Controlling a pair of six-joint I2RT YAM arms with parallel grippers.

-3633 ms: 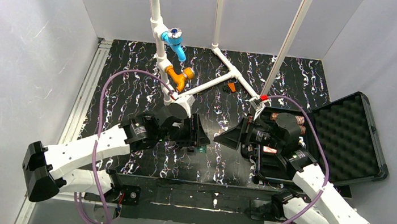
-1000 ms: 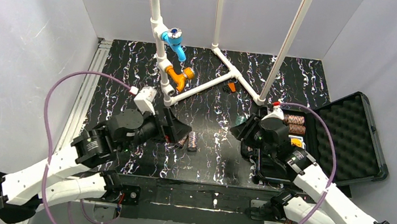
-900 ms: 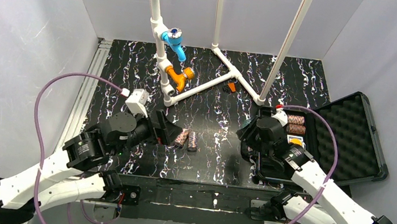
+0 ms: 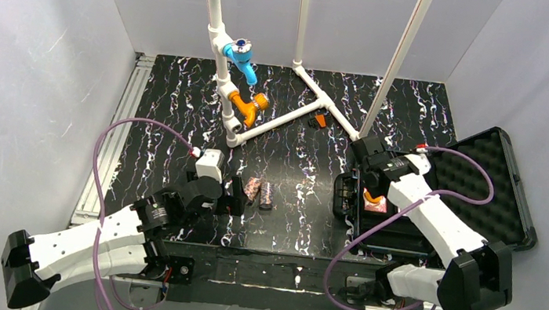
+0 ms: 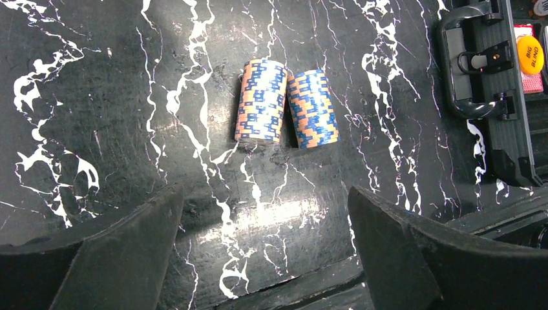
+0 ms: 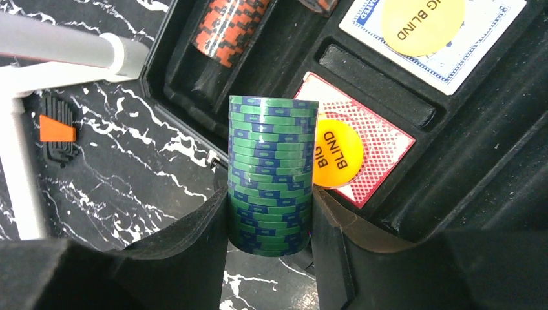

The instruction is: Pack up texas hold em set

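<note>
L jaws wide open, empty, low over black white-veined worktop (image 5: 97, 97). Just ahead, two blue-and-orange chip stacks (image 5: 260, 101) lie on their sides, touching each other, clear of jaws. R jaws part-closed on about flat green-and-blue chip stack (image 6: 271, 174), held over handle-side edge of black foam-lined plastic case (image 4: 488, 189). Red-backed card deck (image 6: 381, 155) w/ yellow "BIG BLIND" disc (image 6: 336, 152) sits in tray below. Step, prob.: stowing green stack. Next: lower it, align w/ free groove by orange chip stack (image 6: 229, 22), release.
</note>
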